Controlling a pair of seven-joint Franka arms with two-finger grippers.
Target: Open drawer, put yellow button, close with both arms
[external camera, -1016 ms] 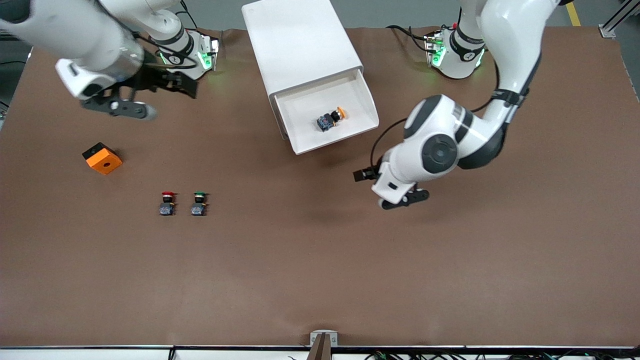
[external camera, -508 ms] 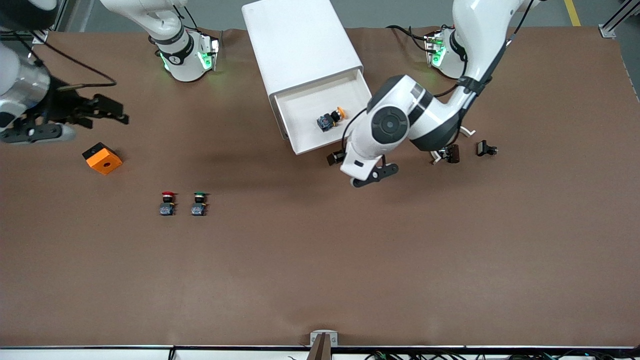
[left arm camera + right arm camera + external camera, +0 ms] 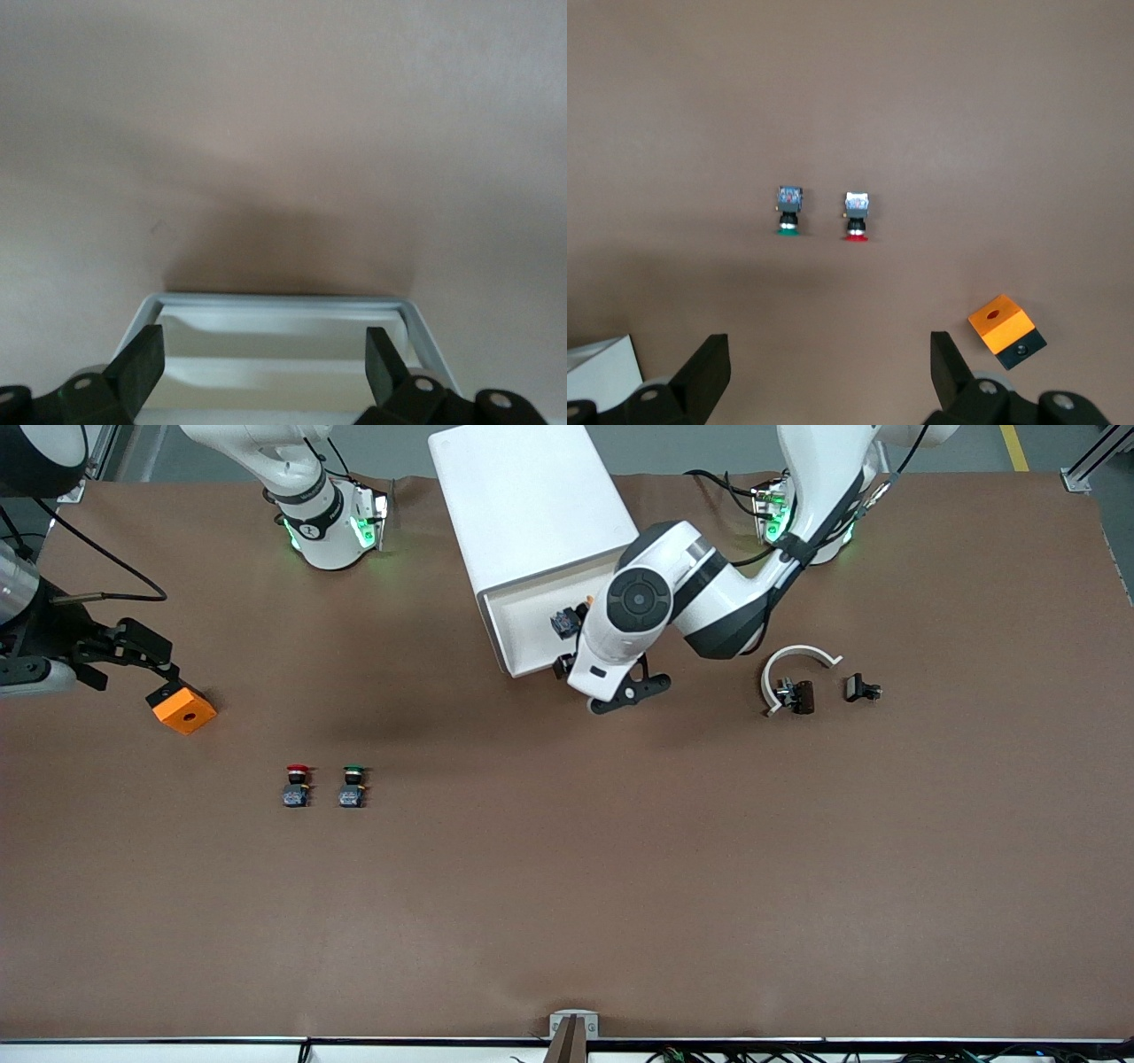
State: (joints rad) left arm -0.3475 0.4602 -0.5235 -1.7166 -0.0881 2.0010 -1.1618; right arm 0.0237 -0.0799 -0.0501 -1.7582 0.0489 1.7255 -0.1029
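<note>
The white cabinet (image 3: 532, 505) has its top drawer (image 3: 518, 633) partly out. The yellow button (image 3: 567, 620) lies on its side in that drawer, half hidden by the left arm's wrist. My left gripper (image 3: 607, 684) is at the drawer's front, open. In the left wrist view the drawer's front rim (image 3: 283, 305) lies between the two fingers of the left gripper (image 3: 264, 354), and nothing is held. My right gripper (image 3: 111, 657) hangs open and empty at the right arm's end of the table, beside an orange block (image 3: 182, 708). The right wrist view shows this gripper (image 3: 830, 359) over the table.
A red-capped button (image 3: 297, 784) and a green-capped button (image 3: 353, 786) stand side by side nearer the front camera, seen also as red (image 3: 855, 215) and green (image 3: 788, 209). A white curved piece with a black clip (image 3: 793, 677) and a small black part (image 3: 861, 688) lie toward the left arm's end.
The left arm swung in to the drawer's front, and the drawer with the button slid a little way into the cabinet. The right gripper drew away toward the right arm's end, near the orange block.
</note>
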